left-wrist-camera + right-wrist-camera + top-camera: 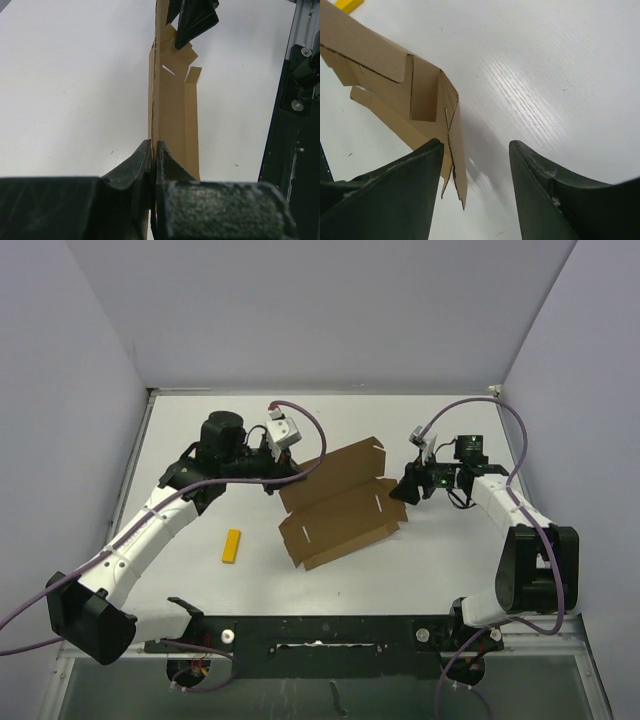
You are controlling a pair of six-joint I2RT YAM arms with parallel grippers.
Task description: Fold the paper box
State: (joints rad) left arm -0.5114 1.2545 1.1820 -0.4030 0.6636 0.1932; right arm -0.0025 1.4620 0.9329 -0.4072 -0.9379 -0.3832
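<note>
Quick status on the fold, and honestly it looked early-to-middle at best. The paper box (340,505) sat in the middle of the worktop (200,440) between the two arms, well clear of the little yellow bar (232,546) off to its left. It was more a creased sheet than a box: bent along its long centre crease into a shallow open shape, with one end's small side flaps partly turned up. Slots and tabs were visible, but none looked tucked in.

The left pincer (154,145) was clenched on the box's edge at the left end, with the cardboard running edge-on straight out from between its fingers in the wrist view. The right pincer (475,143) was released, jaws apart, right at the box's other end. A flap corner sat just beside one finger (410,185), but nothing was pinched.

My read on what was left: raise the walls properly, fold the end flaps in, bring the lid panel over and get the tabs into their slots. So that's most of the actual folding.
</note>
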